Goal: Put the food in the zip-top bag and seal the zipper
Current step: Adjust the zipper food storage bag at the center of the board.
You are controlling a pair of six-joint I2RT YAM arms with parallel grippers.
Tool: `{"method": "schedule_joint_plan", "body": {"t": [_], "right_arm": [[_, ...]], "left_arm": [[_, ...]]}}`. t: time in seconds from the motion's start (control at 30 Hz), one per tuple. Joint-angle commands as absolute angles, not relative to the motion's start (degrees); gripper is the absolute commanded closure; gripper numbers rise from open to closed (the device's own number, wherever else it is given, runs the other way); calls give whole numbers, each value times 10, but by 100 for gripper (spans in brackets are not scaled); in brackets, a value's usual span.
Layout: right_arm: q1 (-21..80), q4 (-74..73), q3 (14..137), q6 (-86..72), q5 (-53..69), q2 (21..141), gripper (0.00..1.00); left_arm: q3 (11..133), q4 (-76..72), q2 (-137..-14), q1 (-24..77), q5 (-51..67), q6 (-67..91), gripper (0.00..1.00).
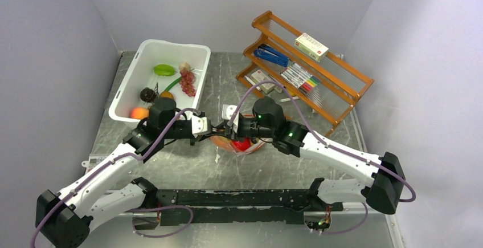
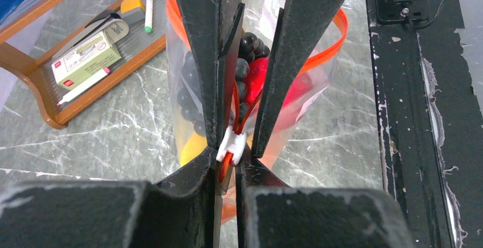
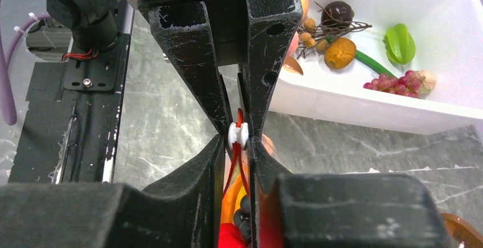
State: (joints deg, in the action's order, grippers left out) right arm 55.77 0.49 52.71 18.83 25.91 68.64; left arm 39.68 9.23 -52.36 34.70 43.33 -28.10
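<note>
The clear zip-top bag (image 1: 250,149) hangs between my two grippers above the table's middle. Its food shows in the left wrist view: dark grapes (image 2: 248,47), a red fruit (image 2: 261,80) and something yellow (image 2: 192,145). My left gripper (image 2: 228,165) is shut on the end of the orange-red zipper (image 2: 340,28), whose far part still loops open. My right gripper (image 3: 237,145) straddles the strip, with the white slider tab (image 3: 237,135) between its closing fingertips, right against the left gripper's fingers. The tab also shows in the left wrist view (image 2: 232,145). In the top view the grippers, left (image 1: 209,129) and right (image 1: 225,129), meet tip to tip.
A white bin (image 1: 171,43) at the back left holds a green star fruit (image 1: 164,69), pink grapes (image 1: 187,82) and other toy foods. A wooden rack (image 1: 342,74) with markers and boxes stands at the back right. A black rail (image 1: 239,199) runs along the near edge.
</note>
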Motion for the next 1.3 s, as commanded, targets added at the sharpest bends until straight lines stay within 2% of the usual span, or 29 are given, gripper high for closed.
{"method": "schedule_joint_plan", "body": {"t": [0.0,0.13,0.73,0.9,0.93,0.97,1.0,1.03,1.07,1.17,1.27], "right_arm": [[568,29,538,203,239,687,87],[570,28,537,207,224,679,100],[570,-118,538,221,133,630,100],[570,-93,531,213,137,621,100],[570,-86,530,213,144,620,100],[570,-82,529,216,149,618,100],[570,-77,528,218,153,616,100],[570,-74,527,218,157,615,100],[570,-72,525,220,166,612,100],[569,-56,517,202,162,601,100],[569,-61,518,208,209,598,100]], "left_arm": [[402,59,-518,348,454,-290,93],[402,65,-519,348,453,-293,93],[390,45,-507,343,472,-284,93],[389,40,-491,342,471,-281,92],[390,39,-485,342,475,-272,89],[391,40,-475,342,479,-262,79],[392,43,-470,342,480,-260,74],[393,48,-458,342,479,-256,63],[394,52,-446,342,476,-255,58],[394,86,-413,342,505,-297,50],[404,119,-410,341,507,-306,53]]}}
